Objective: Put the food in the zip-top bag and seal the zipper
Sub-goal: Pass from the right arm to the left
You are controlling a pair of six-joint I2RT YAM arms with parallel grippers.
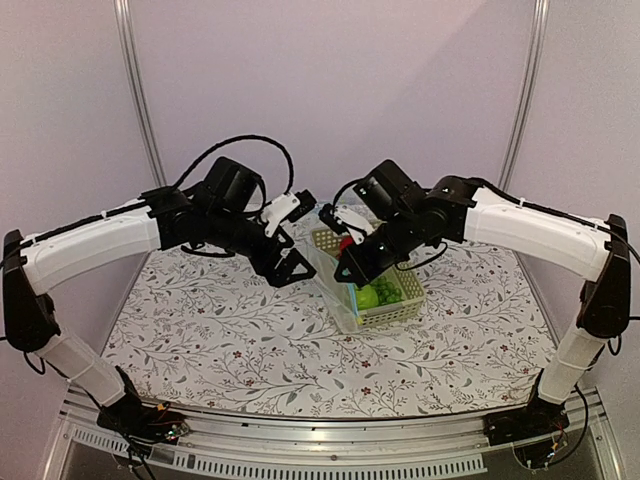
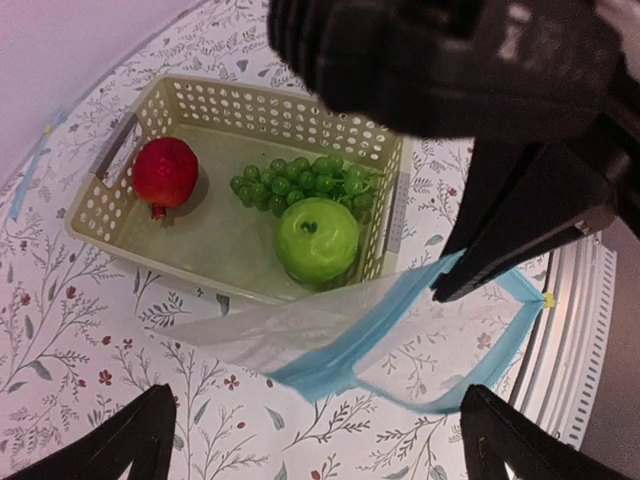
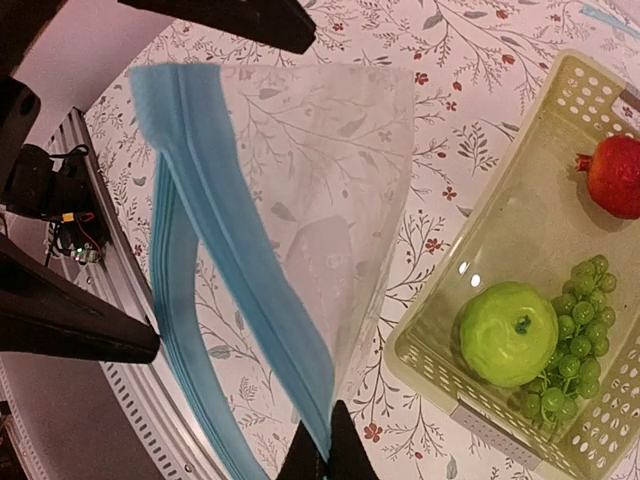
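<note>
The pomegranate point(image 2: 165, 172) and the green apple point(image 2: 317, 239) lie in a pale green basket point(image 2: 250, 105), also seen in the right wrist view point(image 3: 617, 176) point(image 3: 508, 333). The clear zip-top bag point(image 3: 320, 170) hangs in the air beside the basket, its mouth partly open. My right gripper point(image 3: 325, 455) is shut on the bag's light blue zipper strip point(image 3: 235, 250) and holds it up; it also shows in the left wrist view point(image 2: 448, 287). My left gripper point(image 2: 320, 450) is open and empty, its jaws spread wide just in front of the bag's mouth point(image 2: 400, 340).
A bunch of green grapes point(image 2: 300, 182) lies in the basket beside the green apple. The basket point(image 1: 395, 310) stands right of centre on the flowered tablecloth point(image 1: 220, 330). The metal table rail point(image 3: 130, 330) runs along the near edge.
</note>
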